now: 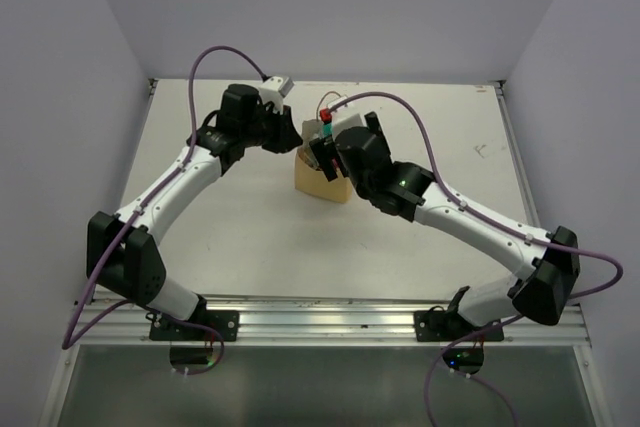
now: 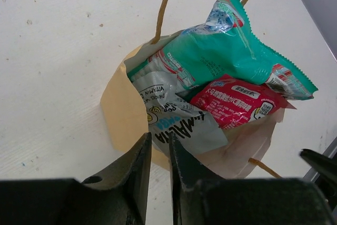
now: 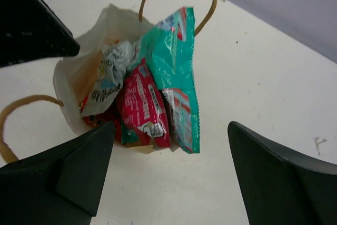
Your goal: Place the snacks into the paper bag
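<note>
Released right pincer [image 3: 169, 126] hangs over the paper bag [image 3: 66, 80], left pincer [image 2: 159, 143] clenched beside its rim: loading seems done, protruding snacks [image 3: 171, 61] probably want tucking down.

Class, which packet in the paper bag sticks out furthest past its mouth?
The teal-white packet; it juts well beyond the paper bag rim, while the pink-red packet and the silver-grey packet sit lower.

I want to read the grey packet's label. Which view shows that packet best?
Left wrist: the grey packet sits at the near side of the bag, close up, print facing the camera. Right wrist shows it crumpled, its print skewed. From the top, it cannot be made out.
</note>
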Tool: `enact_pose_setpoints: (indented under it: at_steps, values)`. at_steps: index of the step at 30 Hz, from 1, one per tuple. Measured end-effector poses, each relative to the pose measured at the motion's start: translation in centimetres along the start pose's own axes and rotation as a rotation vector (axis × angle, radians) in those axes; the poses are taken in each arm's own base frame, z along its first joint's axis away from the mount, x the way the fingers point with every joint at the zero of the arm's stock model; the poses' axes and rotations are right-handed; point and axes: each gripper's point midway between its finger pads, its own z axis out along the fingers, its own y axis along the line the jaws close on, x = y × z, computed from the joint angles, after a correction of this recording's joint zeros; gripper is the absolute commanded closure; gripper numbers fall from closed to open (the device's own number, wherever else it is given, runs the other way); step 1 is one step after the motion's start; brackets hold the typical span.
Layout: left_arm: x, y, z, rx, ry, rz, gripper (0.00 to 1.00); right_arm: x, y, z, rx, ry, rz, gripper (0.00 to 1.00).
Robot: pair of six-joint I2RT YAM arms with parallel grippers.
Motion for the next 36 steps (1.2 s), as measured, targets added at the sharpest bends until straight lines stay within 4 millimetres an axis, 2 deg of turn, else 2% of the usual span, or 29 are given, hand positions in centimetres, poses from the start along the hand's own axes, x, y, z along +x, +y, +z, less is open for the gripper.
enact_pose_setpoints:
  at_steps: [4,7,14,20,22,23,24,29,33,34,36]
  values:
    - [0.1,-0.2,0.2,0.009,0.002,0.001,0.76,4.0,1.1,1.2,0.004,0.083,-0.004,0.11]
    - [0.1,-0.3,0.4,0.017,0.002,0.003,0.76,5.7,1.5,1.6,0.013,0.116,0.006,0.13]
    - [0.2,-0.5,0.8,0.031,0.003,0.004,0.83,6.5,1.4,2.1,0.030,0.112,0.056,0.26]
    - [0.7,-0.4,1.1,0.039,0.014,-0.001,1.00,7.6,1.0,3.0,0.054,0.126,0.089,0.46]
    - [0.8,-0.5,1.2,0.043,0.016,-0.002,1.00,8.0,1.0,3.2,0.058,0.134,0.092,0.62]
    - [0.7,-0.5,1.2,0.045,0.014,0.000,1.00,8.2,1.0,3.2,0.060,0.138,0.095,0.81]
    - [0.7,-0.6,1.2,0.047,0.014,0.001,1.00,8.2,0.9,3.3,0.062,0.140,0.091,0.85]
    - [0.8,-0.8,1.2,0.051,0.015,0.003,1.00,8.5,0.6,3.4,0.072,0.146,0.102,0.98]
    - [0.8,-0.9,1.3,0.053,0.016,0.004,1.00,8.6,0.6,3.5,0.072,0.148,0.101,0.98]
    - [0.8,-0.9,1.3,0.052,0.016,0.004,0.97,8.6,0.6,3.5,0.073,0.148,0.101,0.98]
    - [0.8,-0.9,1.3,0.049,0.017,0.006,0.80,8.7,0.7,3.5,0.073,0.150,0.100,0.98]
